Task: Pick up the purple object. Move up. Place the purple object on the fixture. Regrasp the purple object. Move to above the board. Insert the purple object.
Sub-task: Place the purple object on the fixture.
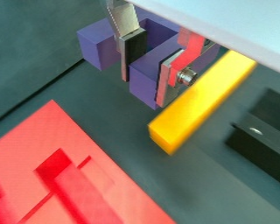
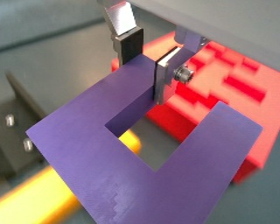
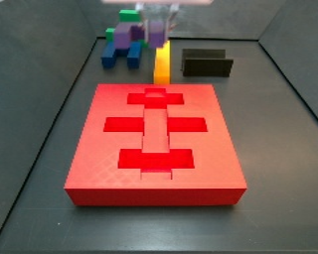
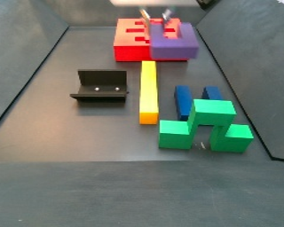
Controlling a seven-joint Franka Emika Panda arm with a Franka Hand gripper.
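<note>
The fingers (image 2: 166, 74) of the gripper (image 1: 149, 54) pinch one prong of the purple object (image 2: 154, 144), apparently lifted clear of the floor. The board (image 3: 155, 139) and yellow bar (image 4: 148, 89) lie below; the off-centre grip could let it pivot before reaching the fixture (image 4: 99, 87).

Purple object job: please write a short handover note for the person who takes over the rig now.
Gripper: shut on the purple object, which seems lifted off the floor, over the yellow bar.
Fixture: empty, beside the yellow bar.
Board: nothing in its cutouts.
Done: pick-up and, apparently, the lift.
Left: place on the fixture, regrasp, move above the board, insert.
</note>
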